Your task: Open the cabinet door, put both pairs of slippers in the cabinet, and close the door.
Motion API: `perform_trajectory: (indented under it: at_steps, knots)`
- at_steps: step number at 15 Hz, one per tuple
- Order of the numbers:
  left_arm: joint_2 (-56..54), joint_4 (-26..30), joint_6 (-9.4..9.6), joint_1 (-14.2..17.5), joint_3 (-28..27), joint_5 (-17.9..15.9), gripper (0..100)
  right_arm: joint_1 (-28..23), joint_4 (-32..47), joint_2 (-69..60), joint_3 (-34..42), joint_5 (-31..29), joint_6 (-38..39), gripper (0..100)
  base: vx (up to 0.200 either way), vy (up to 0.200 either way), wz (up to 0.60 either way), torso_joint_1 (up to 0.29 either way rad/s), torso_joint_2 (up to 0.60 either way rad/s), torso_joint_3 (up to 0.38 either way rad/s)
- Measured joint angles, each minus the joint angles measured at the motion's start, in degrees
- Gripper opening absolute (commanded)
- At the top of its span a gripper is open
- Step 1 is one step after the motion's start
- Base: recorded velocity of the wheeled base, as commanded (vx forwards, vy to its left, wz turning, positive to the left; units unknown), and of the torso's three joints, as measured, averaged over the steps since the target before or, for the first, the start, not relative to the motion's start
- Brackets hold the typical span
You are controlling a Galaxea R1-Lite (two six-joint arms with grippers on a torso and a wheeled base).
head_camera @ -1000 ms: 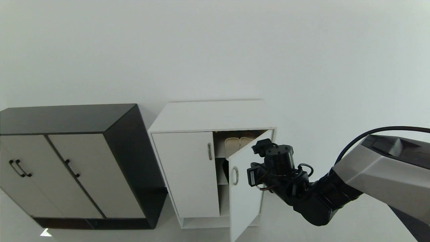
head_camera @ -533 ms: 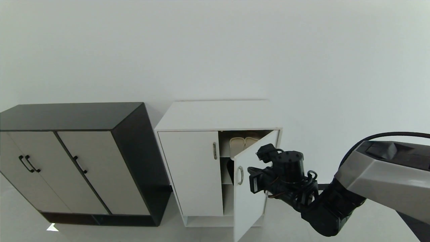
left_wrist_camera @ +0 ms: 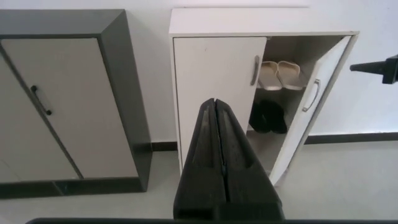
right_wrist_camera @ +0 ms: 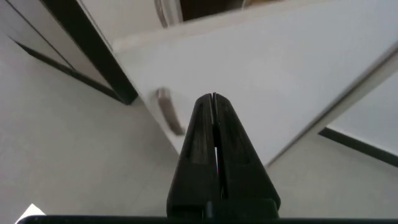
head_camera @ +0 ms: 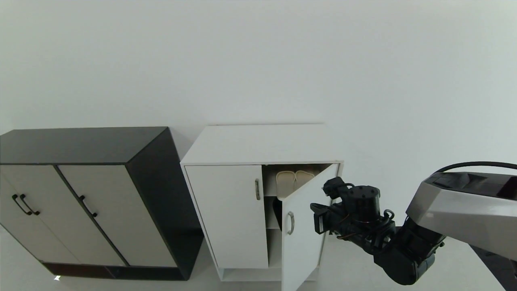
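Observation:
The white cabinet (head_camera: 258, 143) stands against the wall with its right door (head_camera: 303, 242) swung partly open and its left door shut. A beige pair of slippers (head_camera: 295, 178) lies on the top shelf. A black pair of slippers (left_wrist_camera: 268, 117) sits on the shelf below. My right gripper (head_camera: 329, 185) is shut and empty, held close to the outer face of the open door near its upper hinge side. In the right wrist view the right gripper (right_wrist_camera: 214, 98) points at the door face beside the handle (right_wrist_camera: 166, 111). My left gripper (left_wrist_camera: 214, 102) is shut and empty, well back from the cabinet.
A black cabinet (head_camera: 80, 143) with three light doors stands directly left of the white one. A bare wall (head_camera: 258, 60) rises behind both. Open floor (left_wrist_camera: 336, 186) lies in front of the white cabinet and to its right.
The whole head view has shifted, so the camera moved. The right gripper stays by the door's outer face. The door's opening looks about the same.

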Motion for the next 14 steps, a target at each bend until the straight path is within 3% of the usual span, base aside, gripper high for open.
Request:
perform_trajectory:
  at_steps: [2, 8, 14]
  knots:
    - [0.00, -0.06, 0.04, 0.02, 0.00, 0.00, 0, -0.11, 0.00, 0.11, 0.26, 0.12, -0.02, 0, 0.200, 0.000, 0.00, -0.005, 0.01, 0.005]
    - [0.00, -0.09, -0.02, 0.00, 0.02, 0.00, 0, -1.07, -5.73, 1.69, 4.13, 0.99, 0.00, 0, 0.000, 0.000, 0.00, 0.000, 0.00, 0.000]
    - [0.00, -0.16, -0.02, 0.00, 0.00, 0.00, 0, -1.55, -1.65, 4.77, -2.76, 0.96, 0.00, 0, 0.000, 0.000, 0.00, 0.000, 0.00, 0.000]
